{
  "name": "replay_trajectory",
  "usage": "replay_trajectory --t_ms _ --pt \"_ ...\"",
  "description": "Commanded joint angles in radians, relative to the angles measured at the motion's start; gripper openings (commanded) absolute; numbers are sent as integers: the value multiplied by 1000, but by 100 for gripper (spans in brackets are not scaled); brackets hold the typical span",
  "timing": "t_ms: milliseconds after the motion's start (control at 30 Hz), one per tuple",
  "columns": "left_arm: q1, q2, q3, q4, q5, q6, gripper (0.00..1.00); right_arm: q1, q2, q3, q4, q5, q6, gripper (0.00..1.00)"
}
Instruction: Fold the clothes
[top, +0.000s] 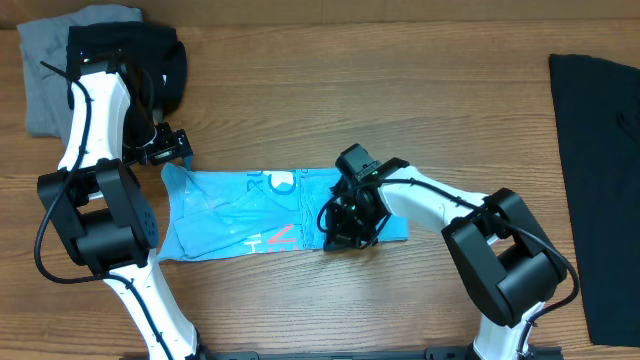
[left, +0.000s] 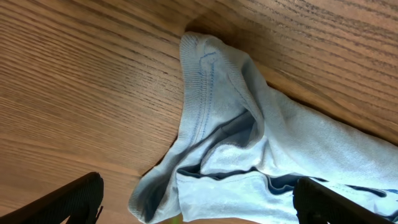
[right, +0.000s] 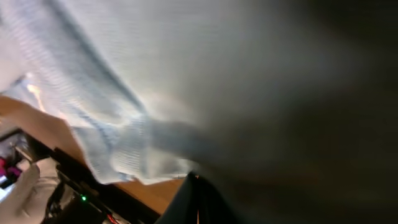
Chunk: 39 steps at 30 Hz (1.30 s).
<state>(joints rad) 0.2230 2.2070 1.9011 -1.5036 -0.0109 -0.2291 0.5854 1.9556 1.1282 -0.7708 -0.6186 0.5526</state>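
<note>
Light blue cotton, chief item: light blue T-shirt (top: 240, 215), folded into a long band on the wood-grain table (top: 420, 100). It lies in the nearer middle of the table with its long axis running left to right, the left end broader and the right end narrower. Hidden or unclear: the right end lies under the right gripper (top: 348, 228) and its arm, so that edge shows only in part. The right wrist view is blurred and half dark, filled by pale fabric close to the lens. Right gripper fingers are together, clamped on a fold of the shirt. Surface: fairly flat in the middle, creased and rumpled at the left. White print sits toward the far edge and pink-and-white lettering toward the near edge, both broken by the folds and not readable. Left end, from the left wrist view: a stitched hem corner curled up, its layers gaping. The left gripper (top: 176, 150) is at that far-left corner, fingers wide apart, over the cloth's edge. At the table's right side: second black garment (top: 600, 180), lying flat, cut off by the frame. Farthest, at the far-left corner: grey garment (top: 42, 90), partly covered by a black garment (top: 140, 45) heaped on it and by the left arm.
</note>
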Motion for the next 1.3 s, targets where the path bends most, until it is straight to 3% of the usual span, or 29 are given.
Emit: replay_trajectory --t_ms 0,67,167,200,267,300,333,467,733,1100,1267 --pt "-1 -13 18 -3 12 24 100 -31 -45 56 -47 87 16 4" --pt "-1 -13 18 -3 12 26 100 -37 -90 98 -98 166 16 5" --pt "-1 -13 18 2 18 49 100 -37 -146 170 -173 282 16 17" --pt "-1 -13 16 11 33 79 100 -39 -165 200 -204 331 16 31" --pt "0 -13 7 35 52 132 100 -44 -199 253 -259 423 16 78" --pt "2 -13 -1 50 53 147 100 -50 -211 272 -280 458 16 95" --pt "6 -13 -14 69 53 158 100 -56 -222 289 -302 495 12 100" --pt "31 -10 -69 113 105 212 100 -84 -244 323 -365 595 -29 100" --pt "126 -10 -206 138 441 456 100 -161 -244 322 -424 618 -37 100" --pt "146 -10 -418 323 362 450 100 -165 -244 322 -406 618 -56 100" --pt "141 -10 -483 358 405 450 100 -165 -244 322 -402 618 -56 100"
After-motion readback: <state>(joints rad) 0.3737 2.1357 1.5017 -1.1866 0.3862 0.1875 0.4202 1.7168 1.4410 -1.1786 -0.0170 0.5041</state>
